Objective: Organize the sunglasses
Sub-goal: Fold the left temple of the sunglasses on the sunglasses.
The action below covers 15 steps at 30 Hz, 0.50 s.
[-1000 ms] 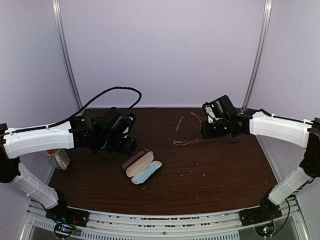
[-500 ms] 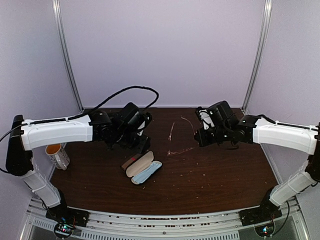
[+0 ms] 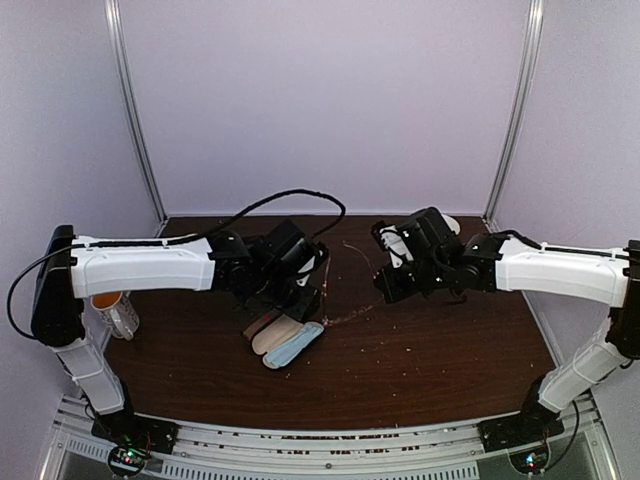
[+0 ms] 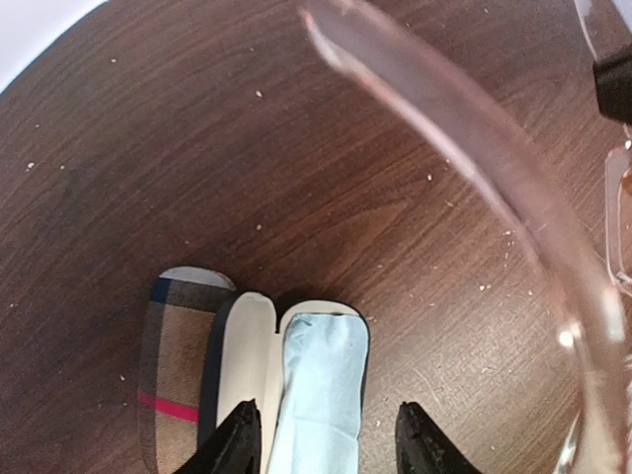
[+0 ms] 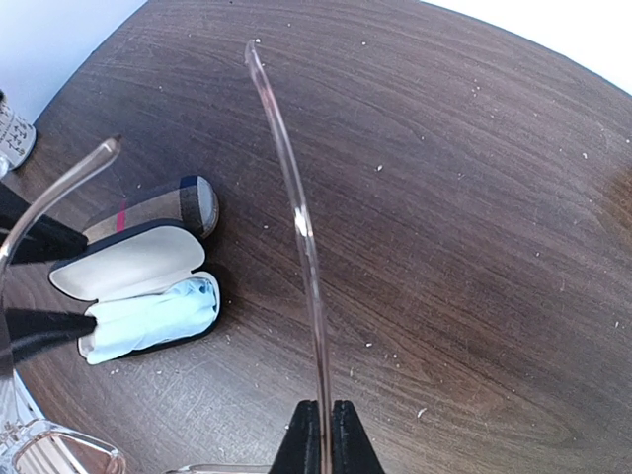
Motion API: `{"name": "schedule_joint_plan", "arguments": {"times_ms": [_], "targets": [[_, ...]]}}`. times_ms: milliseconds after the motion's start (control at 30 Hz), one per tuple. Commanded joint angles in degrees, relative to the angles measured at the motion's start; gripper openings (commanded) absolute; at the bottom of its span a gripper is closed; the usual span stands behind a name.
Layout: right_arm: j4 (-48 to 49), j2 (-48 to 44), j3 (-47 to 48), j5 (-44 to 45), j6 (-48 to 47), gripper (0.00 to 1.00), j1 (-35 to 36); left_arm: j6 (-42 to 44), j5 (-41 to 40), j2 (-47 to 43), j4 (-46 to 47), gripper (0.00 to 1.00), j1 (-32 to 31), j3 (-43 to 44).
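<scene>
Right pincer [image 5: 318, 423] is clamped tight on one slim temple arm of the sunglasses [image 5: 299, 222], jaws fully together, gripping low by the frame front, with the clear pinkish arm running up out of the grip to its free curved end. The pair hangs open in the air above the dark wooden table [image 3: 440, 350], between the two arms. Over to the left pincer [image 4: 328, 420]: fingers [image 4: 242, 439] stand partly apart, nothing between them, hovering right over the open case [image 4: 245, 355] with its cream lining and pale blue cloth. A temple arm sweeps close past the left wrist camera, blurred; whether it touches that pincer, I can't tell. Just beside the open case lies a tan checked case [image 4: 173, 365] with a red stripe — the two touching side by side. Far left, a mug [image 3: 115, 312] sits at the table edge.
</scene>
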Motion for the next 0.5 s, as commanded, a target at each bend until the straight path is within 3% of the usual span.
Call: {"name": "schedule_joint_plan", "arguments": {"times_ms": [0, 467], "targets": [[-0.25, 0.72, 3.06, 2.02, -0.66, 0.0, 0.52, 1.17, 1.77, 1.86, 2.58, 0.49, -0.82, 2.34], [-0.26, 2.35, 4.91, 3.02, -0.32, 0.0, 0.75, 3.45, 3.19, 4.56, 2.96, 0.47, -1.4, 4.06]]}}
